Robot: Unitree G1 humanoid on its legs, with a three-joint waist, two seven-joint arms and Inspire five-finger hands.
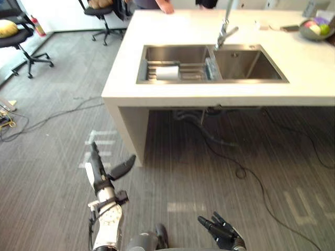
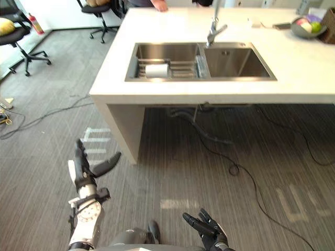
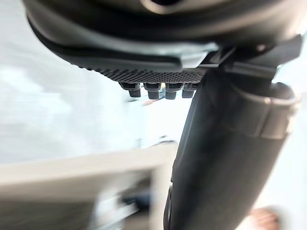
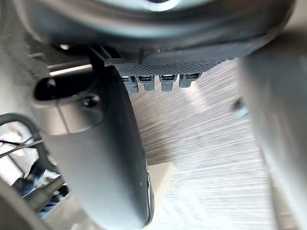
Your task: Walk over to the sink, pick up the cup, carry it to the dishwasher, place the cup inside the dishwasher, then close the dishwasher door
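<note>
A white cup point(image 1: 167, 72) lies on its side on a wire rack in the left basin of a steel double sink point(image 1: 230, 80), which is set in a white counter point(image 1: 131, 63). My right hand hangs low over the carpet and my left is raised to about counter height, both well short of the counter. My left hand point(image 1: 98, 170) is open, fingers straight and thumb point(image 3: 225, 158) spread, holding nothing. My right hand point(image 1: 222, 230) is open too, its fingers fanned out near the lower edge, thumb point(image 4: 100, 158) relaxed.
A tap point(image 1: 225, 31) rises behind the sink. A bowl of fruit point(image 1: 315, 29) sits at the counter's far right, and a person's hand point(image 1: 165, 6) rests on its far edge. Cables point(image 1: 241, 170) trail on the floor under the counter. Office chairs point(image 1: 21, 36) stand far left.
</note>
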